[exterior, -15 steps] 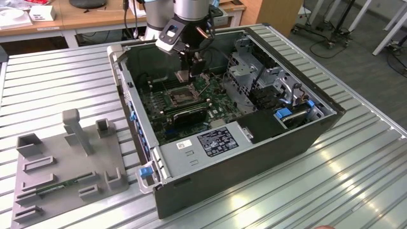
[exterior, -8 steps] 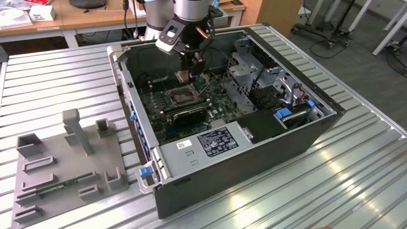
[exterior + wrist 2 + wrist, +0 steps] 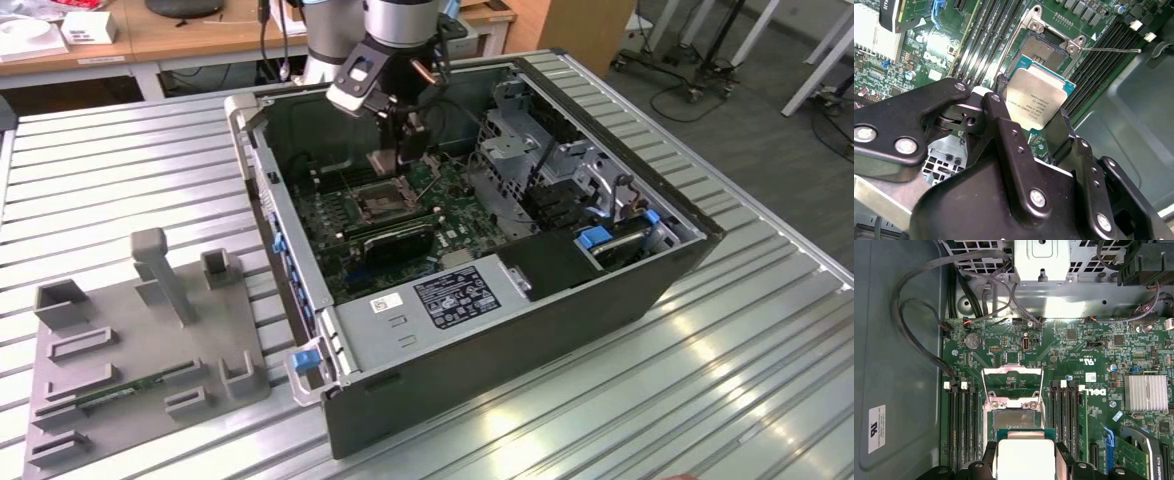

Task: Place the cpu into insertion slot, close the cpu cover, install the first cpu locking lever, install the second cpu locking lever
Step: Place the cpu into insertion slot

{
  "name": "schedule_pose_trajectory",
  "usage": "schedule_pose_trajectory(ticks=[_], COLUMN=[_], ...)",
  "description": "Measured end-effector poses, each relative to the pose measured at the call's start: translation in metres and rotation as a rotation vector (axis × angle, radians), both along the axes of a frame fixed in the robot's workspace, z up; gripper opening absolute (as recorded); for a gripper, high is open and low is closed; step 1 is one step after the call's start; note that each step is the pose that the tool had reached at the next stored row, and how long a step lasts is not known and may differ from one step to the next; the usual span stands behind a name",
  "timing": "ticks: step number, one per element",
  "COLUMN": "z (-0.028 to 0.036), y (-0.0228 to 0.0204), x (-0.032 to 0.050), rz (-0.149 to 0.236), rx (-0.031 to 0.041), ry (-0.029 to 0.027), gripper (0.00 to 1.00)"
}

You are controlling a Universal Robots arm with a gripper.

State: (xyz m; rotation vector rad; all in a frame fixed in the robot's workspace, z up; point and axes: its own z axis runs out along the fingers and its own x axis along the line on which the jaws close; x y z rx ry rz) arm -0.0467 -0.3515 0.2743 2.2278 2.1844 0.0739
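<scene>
The gripper is holding the cpu by two opposite edges, closed narrowly around it, inside the computer case. The chip is hanging just over the open insertion slot, apparently not touching it, while the cpu cover is standing raised. If it is going down tilted or shifted, it risks bending the socket pins.

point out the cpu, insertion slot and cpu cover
cpu [image 3: 1036, 102]: second wrist view, middle of metal top
insertion slot [image 3: 1016, 418]: first wrist view, dark socket floor
cpu cover [image 3: 1012, 371]: first wrist view, crossbar of frame
</scene>
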Motion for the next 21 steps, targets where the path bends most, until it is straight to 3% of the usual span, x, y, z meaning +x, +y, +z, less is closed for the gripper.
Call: schedule_pose_trajectory(ticks=[3,15,21], z=[-0.0031,-0.0036,-0.0106], y=[0.0,0.0,0.0], x=[0.0,0.0,0.0], rz=[0.0,0.0,0.0], rx=[-0.0002,-0.0001,-0.0003], ry=[0.0001,0.0001,0.0001], gripper=[0.54,0.54,0.54])
